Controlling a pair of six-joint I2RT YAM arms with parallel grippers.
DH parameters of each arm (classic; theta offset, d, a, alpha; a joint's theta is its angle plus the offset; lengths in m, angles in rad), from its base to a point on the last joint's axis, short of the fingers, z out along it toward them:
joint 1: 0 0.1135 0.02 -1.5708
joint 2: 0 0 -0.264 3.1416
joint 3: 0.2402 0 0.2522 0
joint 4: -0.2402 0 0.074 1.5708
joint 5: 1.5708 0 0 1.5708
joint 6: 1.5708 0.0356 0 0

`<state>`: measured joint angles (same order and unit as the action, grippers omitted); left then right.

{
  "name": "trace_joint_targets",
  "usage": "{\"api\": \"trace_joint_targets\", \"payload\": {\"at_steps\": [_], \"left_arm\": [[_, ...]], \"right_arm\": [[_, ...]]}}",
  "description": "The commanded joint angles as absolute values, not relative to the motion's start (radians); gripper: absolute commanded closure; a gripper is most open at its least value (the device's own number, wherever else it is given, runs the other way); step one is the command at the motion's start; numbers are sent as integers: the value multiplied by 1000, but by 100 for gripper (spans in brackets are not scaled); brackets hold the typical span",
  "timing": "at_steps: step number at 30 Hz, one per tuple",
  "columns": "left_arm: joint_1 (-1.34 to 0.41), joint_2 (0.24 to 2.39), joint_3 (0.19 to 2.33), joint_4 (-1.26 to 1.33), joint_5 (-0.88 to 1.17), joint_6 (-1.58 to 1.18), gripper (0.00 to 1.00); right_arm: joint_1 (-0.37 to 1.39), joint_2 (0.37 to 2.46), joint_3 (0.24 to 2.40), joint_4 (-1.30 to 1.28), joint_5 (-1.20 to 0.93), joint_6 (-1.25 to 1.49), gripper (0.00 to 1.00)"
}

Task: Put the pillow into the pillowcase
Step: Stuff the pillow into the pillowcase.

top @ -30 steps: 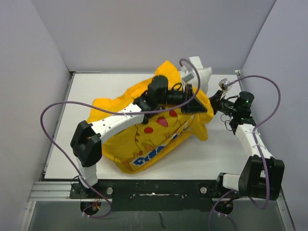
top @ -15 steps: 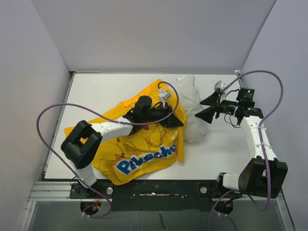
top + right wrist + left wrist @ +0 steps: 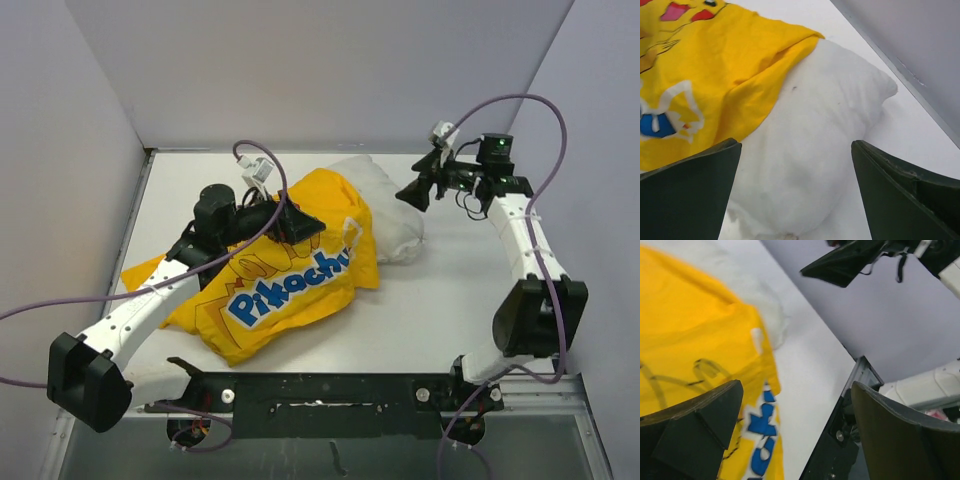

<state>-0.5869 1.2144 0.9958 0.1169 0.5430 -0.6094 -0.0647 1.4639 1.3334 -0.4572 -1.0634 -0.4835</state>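
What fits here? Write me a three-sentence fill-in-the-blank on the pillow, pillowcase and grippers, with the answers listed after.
1. The pillowcase is ____ with blue lettering.
2. The white pillow pokes out of the pillowcase on the ____ arm's side.
3. The left gripper and the right gripper are both ____, holding nothing.
Answers: yellow; right; open.

On the table (image 3: pixel 450 300), the pillowcase (image 3: pixel 290 290) covers the left of the pillow (image 3: pixel 395 215), whose right end sticks out.

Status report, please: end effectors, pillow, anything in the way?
Left end effector open, empty. Right end effector open, empty. Pillow partly inside pillowcase, one end out. Nothing blocking.
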Motion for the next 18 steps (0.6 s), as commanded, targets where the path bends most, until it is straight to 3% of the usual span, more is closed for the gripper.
{"api": "trace_joint_targets", "payload": {"at_steps": [1, 5, 7, 8, 9, 11, 12, 13, 15, 18], "left_arm": [[-487, 1195, 941, -54, 522, -737, 8], [-492, 1143, 986, -353, 272, -552, 7], [-486, 1168, 1000, -413, 233, -493, 7], [-485, 1191, 1004, -415, 239, -474, 10], [-484, 1223, 1007, -405, 254, -457, 18], [-483, 1302, 1037, -378, 275, -426, 48], [-481, 1354, 1065, -367, 284, -407, 61], [-479, 1406, 1102, -361, 289, -387, 69], [-473, 1517, 1198, -344, 310, -347, 79], [-475, 1669, 1360, -305, 336, -307, 80]], "right_arm": [[0, 1688, 1511, -435, -842, -306, 2], [40, 1803, 1521, -446, -750, -255, 0], [46, 1830, 1497, -468, -765, -258, 9], [50, 1833, 1473, -493, -792, -277, 20], [55, 1827, 1450, -528, -828, -303, 37], [73, 1783, 1388, -626, -926, -412, 72], [86, 1744, 1352, -694, -986, -488, 84], [100, 1699, 1310, -768, -1039, -584, 90], [122, 1572, 1222, -913, -1133, -764, 95], [140, 1415, 1100, -1036, -1136, -951, 95]]}}
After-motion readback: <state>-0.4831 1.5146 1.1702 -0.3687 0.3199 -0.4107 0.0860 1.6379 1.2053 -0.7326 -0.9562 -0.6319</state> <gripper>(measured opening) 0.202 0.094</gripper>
